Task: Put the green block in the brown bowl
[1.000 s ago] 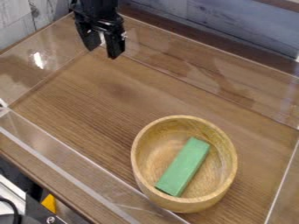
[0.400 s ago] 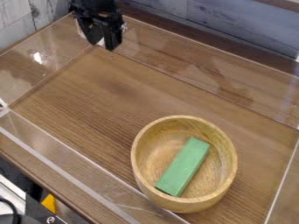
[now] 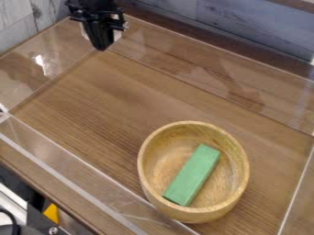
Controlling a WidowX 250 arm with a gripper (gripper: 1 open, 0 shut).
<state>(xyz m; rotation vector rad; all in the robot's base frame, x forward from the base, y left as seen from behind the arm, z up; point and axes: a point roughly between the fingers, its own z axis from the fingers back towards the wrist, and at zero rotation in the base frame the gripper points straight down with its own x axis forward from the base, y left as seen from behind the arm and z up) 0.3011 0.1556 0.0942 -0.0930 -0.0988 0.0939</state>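
The green block point(image 3: 194, 173) lies flat inside the brown bowl point(image 3: 154, 154), slanting from the near left toward the far right of the bowl's floor. The bowl stands on the wooden table at the near right. My gripper point(image 3: 101, 41) hangs far off at the back left, above the table, with its black fingers drawn together and nothing between them.
Clear plastic walls point(image 3: 73, 184) ring the wooden tabletop point(image 3: 110, 101) on all sides. A grey-blue planked wall rises behind. A black and yellow object point(image 3: 50, 218) shows below the table's near edge at the bottom left.
The gripper has risen and drawn back toward the far left corner, and its fingers have gone from spread apart to shut. Block and bowl have not moved.
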